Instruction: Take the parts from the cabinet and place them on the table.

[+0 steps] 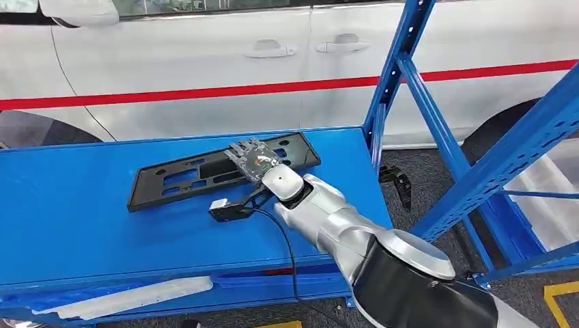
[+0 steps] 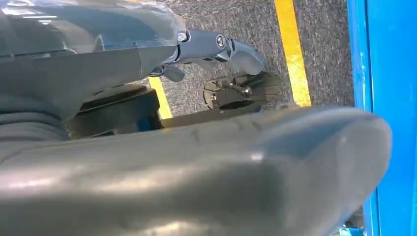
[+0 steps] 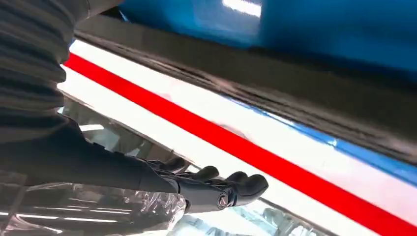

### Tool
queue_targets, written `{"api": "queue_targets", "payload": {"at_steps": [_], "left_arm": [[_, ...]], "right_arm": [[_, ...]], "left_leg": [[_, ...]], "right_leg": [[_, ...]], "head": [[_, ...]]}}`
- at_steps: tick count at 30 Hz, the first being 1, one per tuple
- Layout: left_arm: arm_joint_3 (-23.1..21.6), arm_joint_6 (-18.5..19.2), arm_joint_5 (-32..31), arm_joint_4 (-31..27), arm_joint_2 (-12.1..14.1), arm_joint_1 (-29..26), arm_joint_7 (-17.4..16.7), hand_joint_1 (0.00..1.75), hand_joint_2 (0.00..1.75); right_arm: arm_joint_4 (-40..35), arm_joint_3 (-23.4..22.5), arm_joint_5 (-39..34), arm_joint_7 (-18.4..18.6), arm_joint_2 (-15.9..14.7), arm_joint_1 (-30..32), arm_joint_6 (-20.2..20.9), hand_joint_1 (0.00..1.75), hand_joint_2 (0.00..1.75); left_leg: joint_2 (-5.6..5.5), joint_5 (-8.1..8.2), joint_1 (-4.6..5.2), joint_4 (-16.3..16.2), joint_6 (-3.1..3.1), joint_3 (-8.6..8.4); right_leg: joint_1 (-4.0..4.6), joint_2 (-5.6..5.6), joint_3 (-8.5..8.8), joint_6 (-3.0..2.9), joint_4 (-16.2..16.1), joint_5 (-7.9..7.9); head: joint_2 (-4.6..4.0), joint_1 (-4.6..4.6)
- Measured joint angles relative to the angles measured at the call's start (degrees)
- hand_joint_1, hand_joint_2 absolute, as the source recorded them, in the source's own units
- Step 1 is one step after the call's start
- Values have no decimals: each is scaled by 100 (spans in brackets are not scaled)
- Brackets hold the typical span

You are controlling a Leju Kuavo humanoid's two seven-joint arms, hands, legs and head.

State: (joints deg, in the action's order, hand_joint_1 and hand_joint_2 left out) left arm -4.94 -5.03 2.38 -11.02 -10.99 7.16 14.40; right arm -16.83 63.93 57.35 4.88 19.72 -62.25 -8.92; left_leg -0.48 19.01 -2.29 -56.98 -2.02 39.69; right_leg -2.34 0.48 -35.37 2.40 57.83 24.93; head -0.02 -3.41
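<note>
The flat black slotted part (image 1: 222,171) lies on the worktop (image 1: 68,205); my right hand (image 1: 254,158) (fingers spread, holding nothing) hovers over it.

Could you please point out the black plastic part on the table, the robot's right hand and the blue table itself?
black plastic part (image 1: 171,179), head view, on its left half.
right hand (image 1: 252,157), head view, middle of the hand over the part.
blue table (image 1: 68,205), head view, bare top surface at the left.

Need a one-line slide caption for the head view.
Right hand hovers over the black plastic frame part lying on the blue table, white car behind.
</note>
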Motion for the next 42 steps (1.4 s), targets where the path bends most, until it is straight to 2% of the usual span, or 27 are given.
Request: {"api": "queue_targets", "payload": {"at_steps": [7, 13, 20, 27, 34, 42], "left_arm": [[0, -15, -7, 0, 0, -4, 0, 0, 0], [0, -31, 2, 0, 0, -9, 0, 0, 0], [0, -85, 22, 0, 0, -13, 15, 0, 0], [0, -129, 79, 0, 0, -18, 68, 0, 0], [9, -133, 109, 0, 7, -19, 94, 0, 0], [74, -171, 203, 0, 37, -33, 276, 0, 0]], "right_arm": [[-90, 120, -48, 229, 20, -98, 114, 0, 175], [-105, 175, -96, 267, 20, -137, 162, 0, 175], [-89, 181, -266, 192, 20, -145, 116, 0, 175], [-24, 181, -516, -105, 20, -135, -98, 0, 175], [74, 181, -599, -94, 20, -129, -241, 0, 175], [103, 181, -708, -42, 20, -128, -210, 0, 175]], "left_leg": [[0, 0, 0, 0, 0, 0], [0, 0, 0, 0, 0, 0], [0, 0, 0, 0, 0, -1], [0, 0, 0, 0, 0, 0], [0, 0, 0, 0, 0, 0], [0, 0, 0, 0, 0, 0]], "right_leg": [[0, 0, 0, 0, 0, 0], [0, 0, 0, 0, 0, 0], [0, 0, 0, 0, 0, 0], [0, 0, -1, 0, 0, 0], [0, 0, -1, 0, 0, 0], [0, 0, -1, 0, 0, 0]], "head": [[0, 0], [0, 0], [0, 0], [0, 0], [0, 0], [0, 0]]}}
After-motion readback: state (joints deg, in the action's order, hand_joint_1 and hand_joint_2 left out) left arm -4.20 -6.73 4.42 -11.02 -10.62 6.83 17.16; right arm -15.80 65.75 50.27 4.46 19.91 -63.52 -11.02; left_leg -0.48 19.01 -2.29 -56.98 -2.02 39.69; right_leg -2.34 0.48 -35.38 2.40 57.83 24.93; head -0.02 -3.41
